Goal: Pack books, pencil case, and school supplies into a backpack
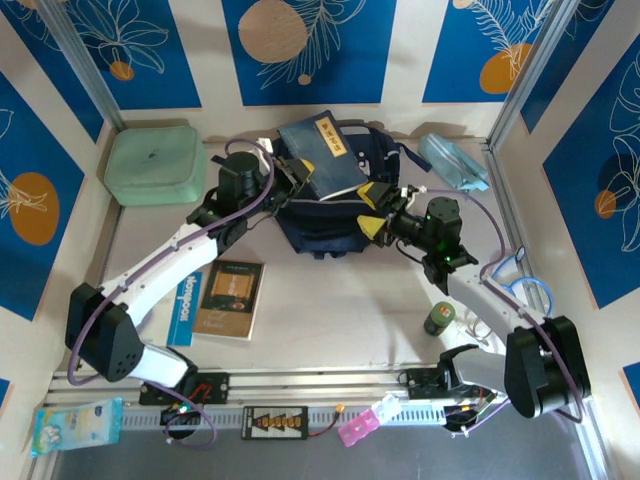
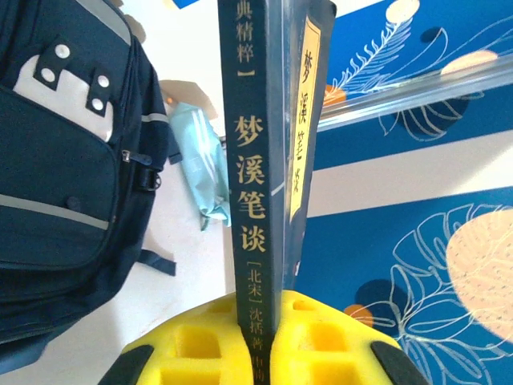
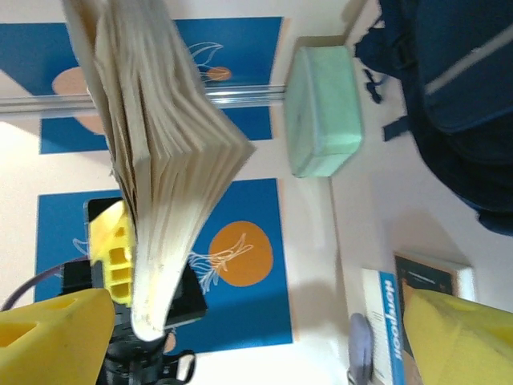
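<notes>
The top external camera looks steeply down from above the near edge of the pale tabletop (image 1: pixel 340 300) and takes in all of it, with the large navy-blue fabric backpack (image 1: pixel 320 232) at the far middle. The left wrist camera sits close against the spine of the navy book with the yellow label (image 2: pixel 252 200), gripped in the left pincer (image 2: pixel 258 341), with the backpack to its left. The right wrist camera faces that book's fanned page edges from the opposite side, with the backpack at upper right. It shares the mint-green rounded boxy case (image 3: pixel 321 108), left of the backpack, with the top view.
</notes>
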You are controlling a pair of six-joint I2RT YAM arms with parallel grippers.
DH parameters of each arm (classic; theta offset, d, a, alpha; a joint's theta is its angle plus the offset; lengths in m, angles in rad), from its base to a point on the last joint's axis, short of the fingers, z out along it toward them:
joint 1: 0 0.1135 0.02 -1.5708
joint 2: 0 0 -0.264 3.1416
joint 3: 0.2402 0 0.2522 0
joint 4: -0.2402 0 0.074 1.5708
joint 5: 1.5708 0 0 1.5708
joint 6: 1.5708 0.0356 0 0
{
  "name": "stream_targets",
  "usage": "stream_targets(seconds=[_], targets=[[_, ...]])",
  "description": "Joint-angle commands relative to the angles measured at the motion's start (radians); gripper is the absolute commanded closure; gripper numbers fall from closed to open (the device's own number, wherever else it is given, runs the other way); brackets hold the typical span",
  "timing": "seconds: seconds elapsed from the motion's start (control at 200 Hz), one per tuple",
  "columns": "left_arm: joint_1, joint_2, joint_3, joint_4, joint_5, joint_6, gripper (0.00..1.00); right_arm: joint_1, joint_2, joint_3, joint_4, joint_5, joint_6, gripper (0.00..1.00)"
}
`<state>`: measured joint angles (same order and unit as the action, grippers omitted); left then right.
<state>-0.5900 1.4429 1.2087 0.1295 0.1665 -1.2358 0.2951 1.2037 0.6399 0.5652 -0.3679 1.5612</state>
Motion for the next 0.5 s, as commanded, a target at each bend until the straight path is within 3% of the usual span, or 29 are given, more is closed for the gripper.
stream_targets(seconds=[0.0,0.28,0.495], targets=[[-0.012,0.013,-0.006,0.130,-0.024,-0.079,1.00,0.009,0.052,0.071,0.193,-0.031,0.070,0.06],[-0.019,0.043,0.002,0.185,-0.007,-0.112,1.00,0.074,0.178,0.142,0.267,0.011,0.129,0.09],[-0.017,0.045,0.004,0.212,0.000,-0.142,1.00,0.107,0.234,0.149,0.299,0.092,0.198,0.27]])
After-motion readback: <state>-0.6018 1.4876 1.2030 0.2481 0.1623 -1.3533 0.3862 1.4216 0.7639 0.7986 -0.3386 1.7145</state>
